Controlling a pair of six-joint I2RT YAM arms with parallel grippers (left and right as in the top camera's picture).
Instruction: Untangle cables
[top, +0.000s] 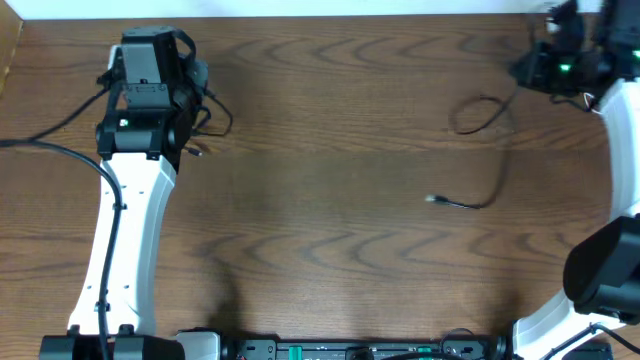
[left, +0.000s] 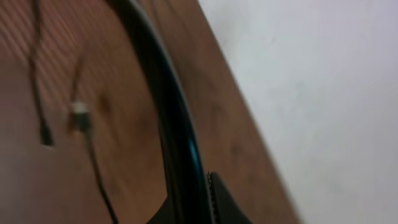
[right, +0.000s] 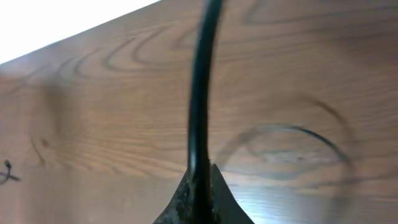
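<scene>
Two thin black cables are held apart over the wooden table. The left cable (top: 218, 118) loops beside my left gripper (top: 150, 50) at the far left; its plug end (top: 197, 150) hangs above the wood. In the left wrist view the left gripper (left: 202, 186) is shut on this black cord (left: 168, 99), and two loose cord ends (left: 79, 115) hang below. The right cable (top: 498, 165) runs from my right gripper (top: 535, 70) through a loop to a pale plug (top: 432, 200). The right wrist view shows that gripper (right: 200, 177) shut on the black cord (right: 200, 81).
The table's far edge (top: 300, 16) runs close behind both grippers, with a white surface (left: 323, 93) beyond it. Thicker black arm wires (top: 50, 148) trail off to the left of the left arm. The arm bases (top: 340, 348) stand along the front edge.
</scene>
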